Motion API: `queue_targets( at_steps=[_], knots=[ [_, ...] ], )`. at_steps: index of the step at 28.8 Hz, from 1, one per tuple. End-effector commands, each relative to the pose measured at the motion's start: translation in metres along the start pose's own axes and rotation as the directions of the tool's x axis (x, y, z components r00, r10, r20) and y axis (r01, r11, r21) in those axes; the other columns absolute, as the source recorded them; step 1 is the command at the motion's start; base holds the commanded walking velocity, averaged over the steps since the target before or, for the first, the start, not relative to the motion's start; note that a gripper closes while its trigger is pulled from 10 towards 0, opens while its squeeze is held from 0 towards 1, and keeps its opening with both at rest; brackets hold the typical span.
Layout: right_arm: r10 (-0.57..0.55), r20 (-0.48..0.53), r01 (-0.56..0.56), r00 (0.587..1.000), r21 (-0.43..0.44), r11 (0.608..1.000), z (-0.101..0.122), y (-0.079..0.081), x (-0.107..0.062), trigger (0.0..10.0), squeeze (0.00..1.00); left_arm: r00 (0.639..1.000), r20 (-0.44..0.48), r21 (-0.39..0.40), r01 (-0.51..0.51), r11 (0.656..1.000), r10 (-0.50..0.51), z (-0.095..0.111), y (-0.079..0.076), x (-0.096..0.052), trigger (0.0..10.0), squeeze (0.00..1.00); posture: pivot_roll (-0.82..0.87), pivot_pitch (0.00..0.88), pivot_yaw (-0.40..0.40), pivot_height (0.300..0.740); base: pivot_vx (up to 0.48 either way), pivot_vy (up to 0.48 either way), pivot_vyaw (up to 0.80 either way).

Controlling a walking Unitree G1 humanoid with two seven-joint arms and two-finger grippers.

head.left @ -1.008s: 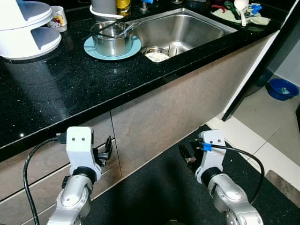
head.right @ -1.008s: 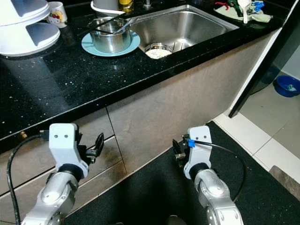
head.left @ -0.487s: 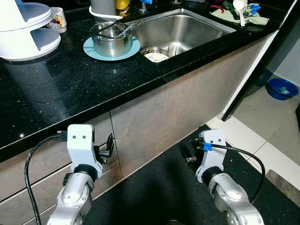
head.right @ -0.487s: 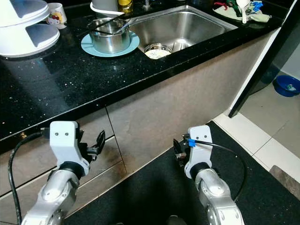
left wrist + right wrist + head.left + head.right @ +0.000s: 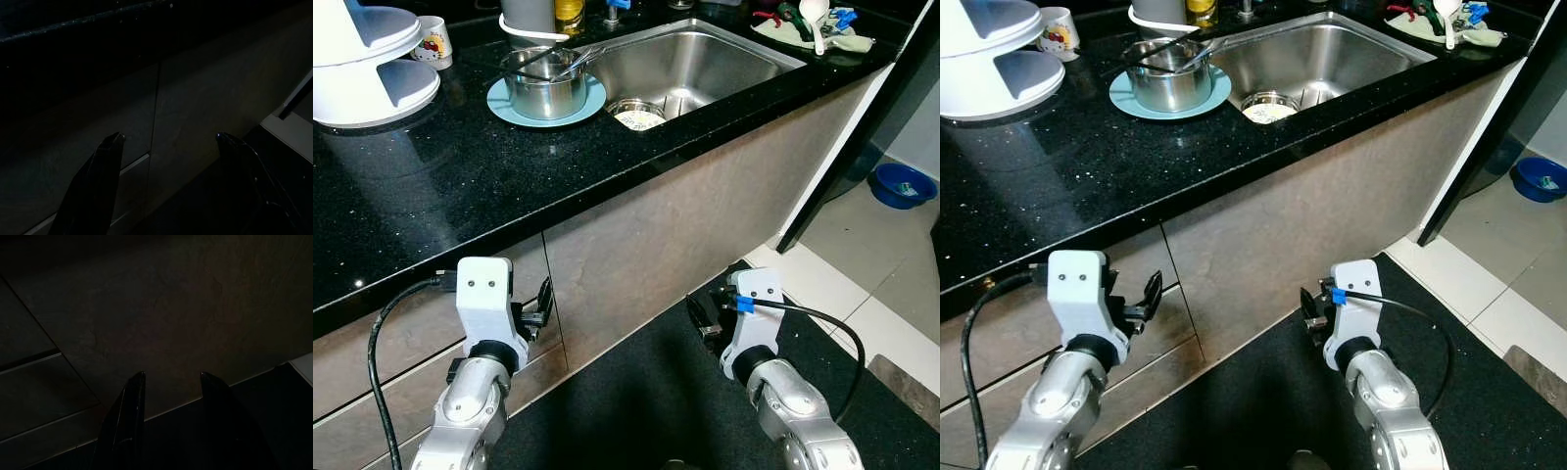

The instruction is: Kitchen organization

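Nothing appears to have been organised yet: the left tool (image 5: 540,304) and right tool (image 5: 698,315) are held low before the cabinet front (image 5: 685,235), below the bench (image 5: 460,176), both spread and empty. On the bench are counted one steel pot (image 5: 546,83) on one blue plate (image 5: 592,103), one mug (image 5: 434,39), one white tiered appliance (image 5: 367,59) and one cloth with utensils (image 5: 813,29) beside the single sink (image 5: 695,59). All sorting is judged outstanding.

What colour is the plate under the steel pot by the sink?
Light blue plate beneath the steel pot; clearest in the left eye view.
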State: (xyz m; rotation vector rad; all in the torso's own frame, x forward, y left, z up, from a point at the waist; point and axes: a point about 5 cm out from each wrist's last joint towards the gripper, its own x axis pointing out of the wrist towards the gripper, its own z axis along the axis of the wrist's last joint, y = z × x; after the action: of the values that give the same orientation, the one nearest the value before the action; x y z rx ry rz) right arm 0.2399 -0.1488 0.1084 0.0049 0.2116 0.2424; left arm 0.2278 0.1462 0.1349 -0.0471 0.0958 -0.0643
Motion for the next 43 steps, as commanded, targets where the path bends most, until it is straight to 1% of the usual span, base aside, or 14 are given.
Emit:
queue_targets(
  at_steps=[1, 19, 27, 29, 32, 43],
  knots=[
    [-0.001, -0.010, 0.001, 1.000, -0.004, 1.000, -0.0032, -0.0008, 0.0003, 10.0, 0.00, 1.000, -0.016, 0.005, 0.001, 1.000, -0.001, -0.0040, 0.0003, 0.0009, 10.0, 0.00, -0.02, 0.083, -0.017, 0.740, 0.000, 0.000, 0.00],
    [0.005, -0.010, -0.005, 1.000, -0.026, 1.000, -0.0015, -0.0042, 0.0069, 10.0, 0.00, 1.000, -0.007, -0.006, 0.000, 1.000, 0.000, -0.0046, -0.0031, 0.0074, 10.0, 0.00, -0.03, 0.054, -0.027, 0.740, 0.000, 0.000, 0.00],
    [0.008, -0.010, -0.008, 1.000, -0.031, 0.999, -0.0020, -0.0035, 0.0067, 10.0, 0.00, 1.000, -0.006, -0.005, 0.004, 1.000, -0.004, -0.0054, -0.0030, 0.0068, 10.0, 0.00, -0.02, 0.048, -0.021, 0.740, 0.000, 0.000, 0.00],
    [0.007, -0.011, -0.007, 1.000, -0.026, 1.000, -0.0031, -0.0029, 0.0068, 10.0, 0.00, 1.000, -0.009, -0.003, 0.003, 1.000, -0.003, -0.0063, -0.0022, 0.0064, 10.0, 0.00, -0.03, 0.033, -0.022, 0.740, 0.000, 0.000, 0.00],
    [0.013, -0.011, -0.013, 1.000, -0.033, 0.999, -0.0029, -0.0033, 0.0079, 10.0, 0.00, 1.000, -0.008, -0.002, 0.010, 1.000, -0.010, -0.0065, -0.0035, 0.0083, 10.0, 0.00, -0.03, 0.040, -0.025, 0.740, 0.000, 0.000, 0.00],
    [0.009, -0.010, -0.009, 1.000, -0.028, 1.000, -0.0028, -0.0035, 0.0075, 10.0, 0.00, 1.000, -0.007, -0.002, 0.011, 1.000, -0.011, -0.0062, -0.0036, 0.0081, 10.0, 0.00, -0.03, 0.047, -0.019, 0.740, 0.000, 0.000, 0.00]
  ],
)
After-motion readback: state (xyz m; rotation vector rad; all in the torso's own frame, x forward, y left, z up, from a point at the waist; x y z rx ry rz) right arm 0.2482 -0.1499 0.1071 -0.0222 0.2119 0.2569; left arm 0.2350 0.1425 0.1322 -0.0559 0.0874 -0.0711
